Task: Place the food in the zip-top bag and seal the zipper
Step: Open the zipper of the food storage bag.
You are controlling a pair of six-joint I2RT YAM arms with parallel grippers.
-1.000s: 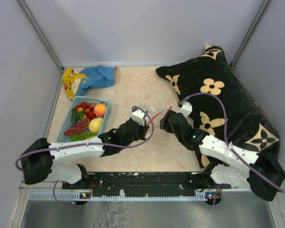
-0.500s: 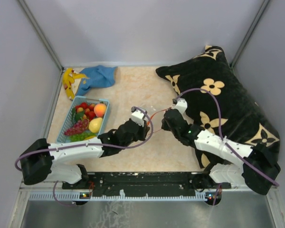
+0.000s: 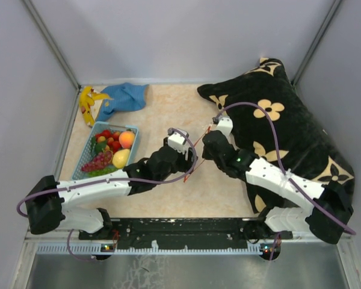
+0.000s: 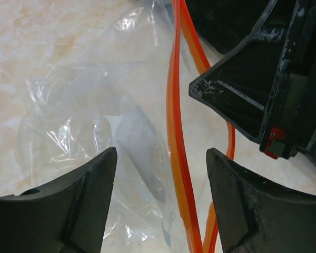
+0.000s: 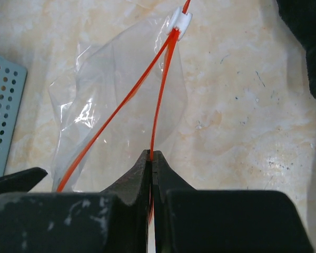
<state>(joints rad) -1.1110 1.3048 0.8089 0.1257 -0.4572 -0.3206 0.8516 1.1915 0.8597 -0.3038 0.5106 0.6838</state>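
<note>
Orange zipper (image 5: 159, 105) between right claw (image 5: 151, 154) tips

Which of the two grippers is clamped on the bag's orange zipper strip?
The right gripper: its jaws are pinched shut on one side of the zipper. The left gripper stands open, its jaws apart with the strip passing between them.

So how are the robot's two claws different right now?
The left gripper has its jaws wide apart, and the zipper shows between them, ungripped. The right gripper has its jaws shut, pinching that zipper. The left gripper holds nothing, while the right gripper holds the zip-top bag by its orange strip. Both are black, and both are at the bag's mouth.
</note>
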